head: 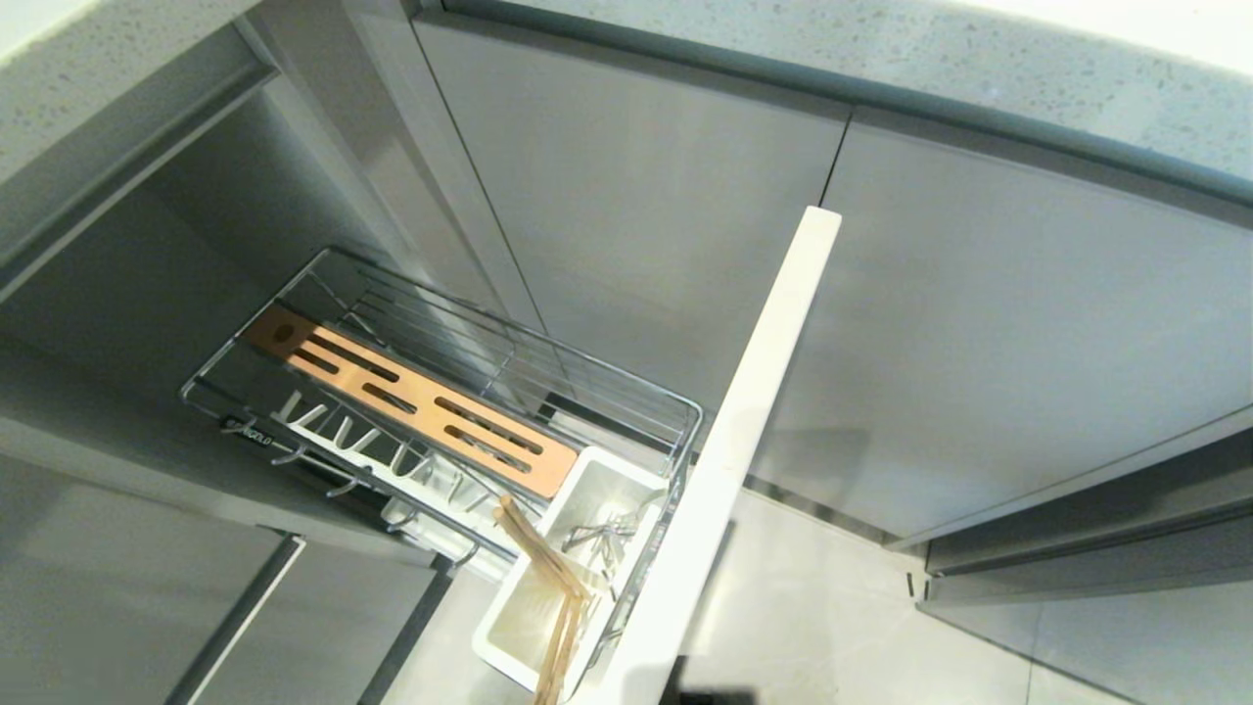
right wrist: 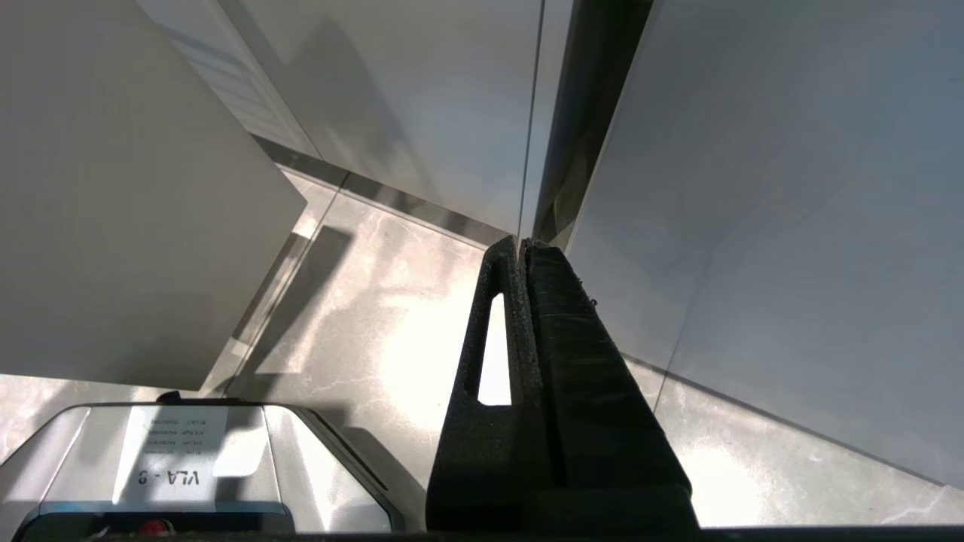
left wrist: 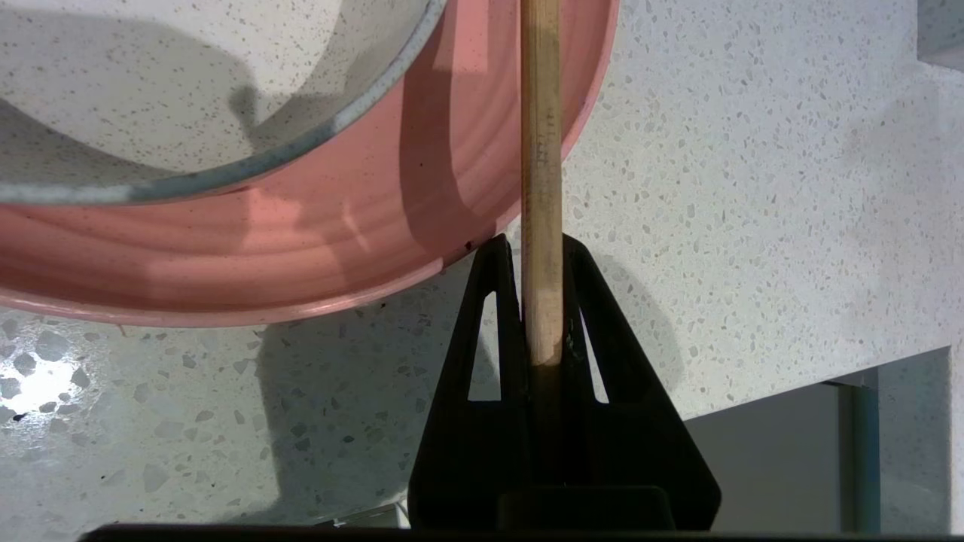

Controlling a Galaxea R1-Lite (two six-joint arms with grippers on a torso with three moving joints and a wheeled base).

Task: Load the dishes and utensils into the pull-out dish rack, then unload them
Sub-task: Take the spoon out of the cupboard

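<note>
In the left wrist view my left gripper (left wrist: 541, 245) is shut on a light-brown wooden chopstick (left wrist: 541, 135), which runs straight out from the jaws over the rim of the pink plate (left wrist: 301, 256). A white bowl (left wrist: 188, 90) sits on that plate, on a speckled countertop (left wrist: 753, 188). In the head view the pull-out dish rack (head: 626, 392) stands drawn out, with its wooden board (head: 411, 397), white prongs (head: 362, 446) and white tub (head: 519, 627). More chopsticks (head: 553, 597) and a metal utensil (head: 597, 534) lean in the tub. My right gripper (right wrist: 522, 242) is shut and empty, parked above the floor.
The rack's pale front panel (head: 744, 421) juts out across grey cabinet doors (head: 1028, 323). The countertop edge (head: 881, 59) runs along the top. Neither arm shows in the head view. My own base (right wrist: 173, 467) lies below the right gripper.
</note>
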